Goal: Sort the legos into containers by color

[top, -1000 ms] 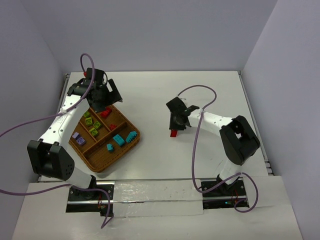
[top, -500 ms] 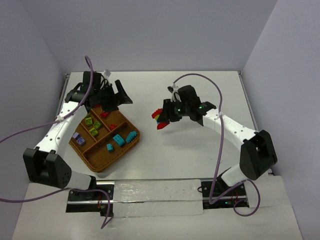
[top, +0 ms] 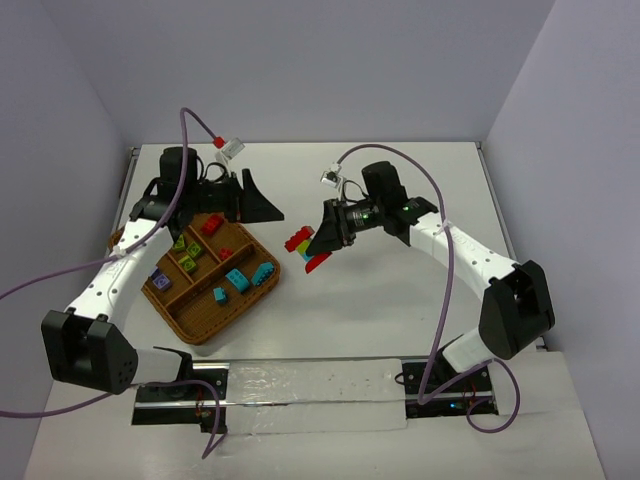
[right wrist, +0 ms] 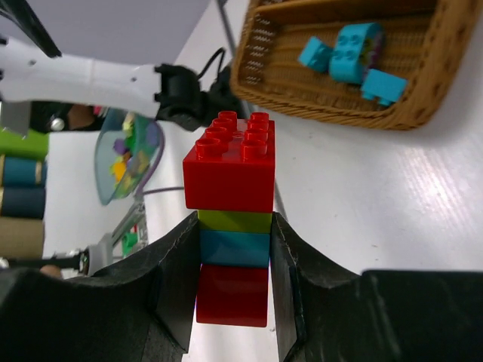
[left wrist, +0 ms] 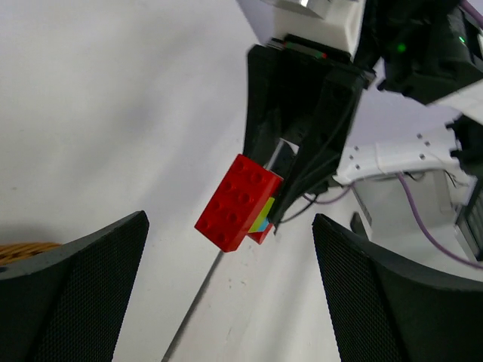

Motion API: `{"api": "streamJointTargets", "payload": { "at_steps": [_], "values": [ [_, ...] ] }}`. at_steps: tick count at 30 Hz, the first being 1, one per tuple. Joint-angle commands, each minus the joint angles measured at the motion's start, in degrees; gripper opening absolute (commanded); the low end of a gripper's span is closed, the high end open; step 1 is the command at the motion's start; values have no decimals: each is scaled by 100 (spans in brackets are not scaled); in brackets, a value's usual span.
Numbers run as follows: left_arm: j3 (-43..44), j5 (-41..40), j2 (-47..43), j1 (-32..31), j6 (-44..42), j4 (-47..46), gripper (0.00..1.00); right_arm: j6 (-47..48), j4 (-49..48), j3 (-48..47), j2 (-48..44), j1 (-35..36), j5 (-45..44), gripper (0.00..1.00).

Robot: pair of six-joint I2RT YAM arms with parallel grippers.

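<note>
My right gripper [top: 320, 243] is shut on a lego stack [top: 302, 249] and holds it in the air right of the wicker tray [top: 205, 330]. In the right wrist view the stack [right wrist: 232, 226] is red, green, teal, red, and the fingers [right wrist: 177, 279] clamp its middle bricks. My left gripper [top: 270, 205] is open and empty, above the tray's far right corner, facing the stack. In the left wrist view the stack [left wrist: 238, 202] hangs between and beyond my wide fingers [left wrist: 75, 294]. The tray holds red [top: 211, 224], green [top: 185, 250], purple [top: 157, 277] and teal [top: 240, 278] legos in separate compartments.
The tray's near wall [right wrist: 423, 113] with teal legos [right wrist: 347, 53] shows in the right wrist view. The right arm's cable [top: 400, 160] loops above the table. The white table [top: 400, 300] lies right of the tray.
My right gripper lifted the stack off the table and carried it left toward the tray. My left gripper swung right from over the tray toward the stack.
</note>
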State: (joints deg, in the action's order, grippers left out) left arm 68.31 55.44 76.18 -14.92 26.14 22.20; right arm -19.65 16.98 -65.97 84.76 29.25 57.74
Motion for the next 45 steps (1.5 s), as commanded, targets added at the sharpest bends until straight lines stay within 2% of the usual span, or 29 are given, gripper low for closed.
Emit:
{"api": "streamJointTargets", "payload": {
  "at_steps": [1, 6, 11, 18, 21, 28, 32, 39, 45],
  "values": [
    [-81, 1268, 43, -20, -281, -806, 97, 215, -170, -241, -257, -119, 951, 0],
    [-57, 1814, 160, -29, -517, -682, 97, 450, 79, -287, -250, -177, 1084, 0],
    [-95, 2253, 469, -102, -313, -791, 97, 710, 358, -390, -207, -176, 1084, 0],
    [185, 2185, 980, -462, -991, 88, 95, 818, 439, -461, -206, -183, 1157, 0],
    [177, 2172, 1063, -546, -1041, 85, 93, 842, 473, -503, -198, -183, 1169, 0],
    [69, 2459, 1138, -644, -1081, -28, 85, 859, 526, -549, -178, -183, 1160, 0],
    [86, 2664, 1224, -670, -1295, 154, 73, 927, 628, -617, -109, -174, 1151, 0],
    [209, 2771, 1162, -706, -1384, 223, 66, 920, 640, -636, -83, -183, 1143, 0],
    [317, 2806, 1175, -765, -1395, 267, 52, 913, 640, -660, -48, -185, 1143, 0]
  ]
}}
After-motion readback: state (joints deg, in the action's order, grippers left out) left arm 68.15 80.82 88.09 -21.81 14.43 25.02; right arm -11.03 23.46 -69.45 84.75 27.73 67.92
